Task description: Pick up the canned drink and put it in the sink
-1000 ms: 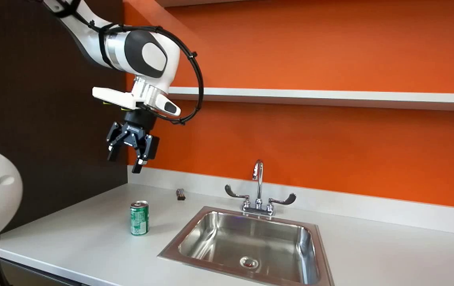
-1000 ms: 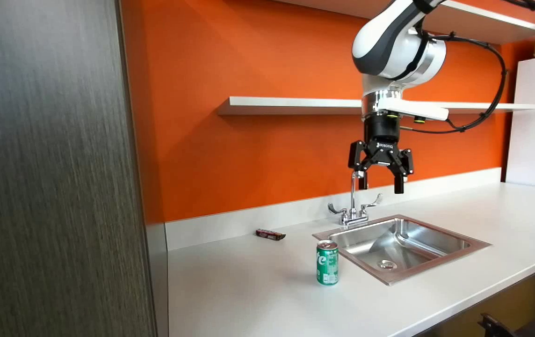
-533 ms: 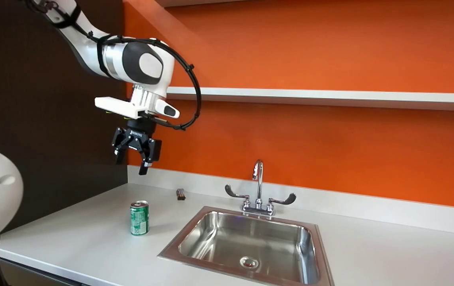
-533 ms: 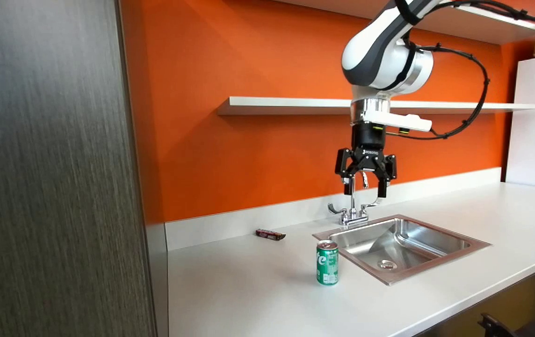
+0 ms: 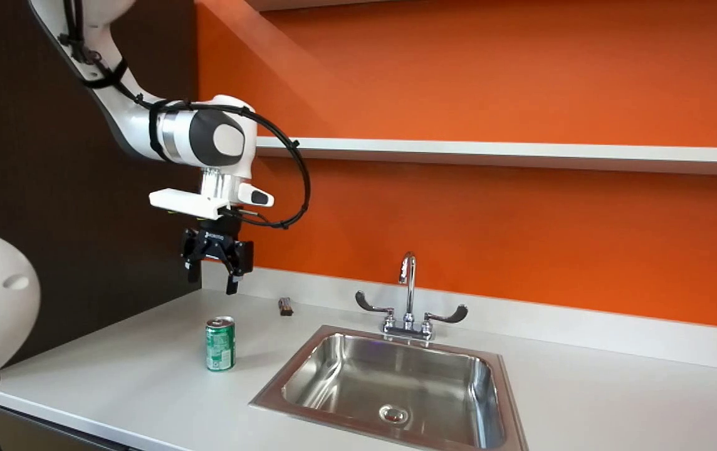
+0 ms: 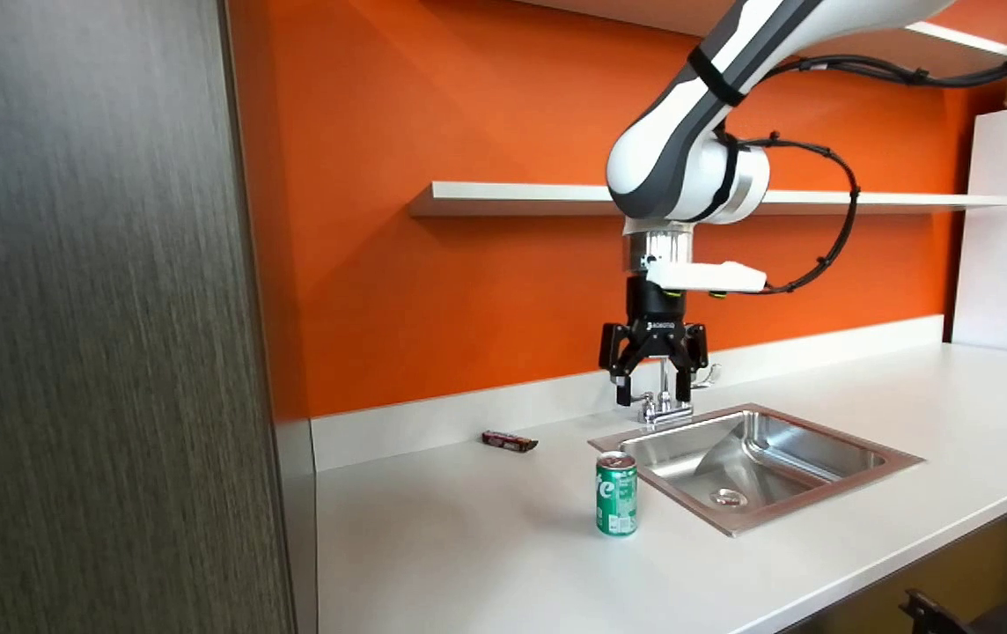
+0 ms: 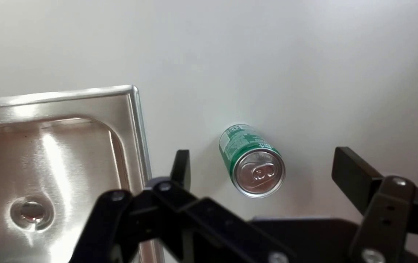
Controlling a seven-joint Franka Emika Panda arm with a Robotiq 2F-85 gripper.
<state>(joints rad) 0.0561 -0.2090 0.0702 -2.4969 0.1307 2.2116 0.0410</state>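
Green can (image 7: pixel 251 161) upright on counter (image 7: pixel 187 65), seen between spread fingers (image 7: pixel 355 177) of gripper (image 7: pixel 263 164); sink (image 7: pixel 63 157) near; nearest counter edge unclear.

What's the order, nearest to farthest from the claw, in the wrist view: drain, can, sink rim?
1. Can: seen in the open claw's gap, untouched.
2. Sink rim: its closest edge lies left of that in the picture.
3. Drain: farther left, toward the picture's lower corner.
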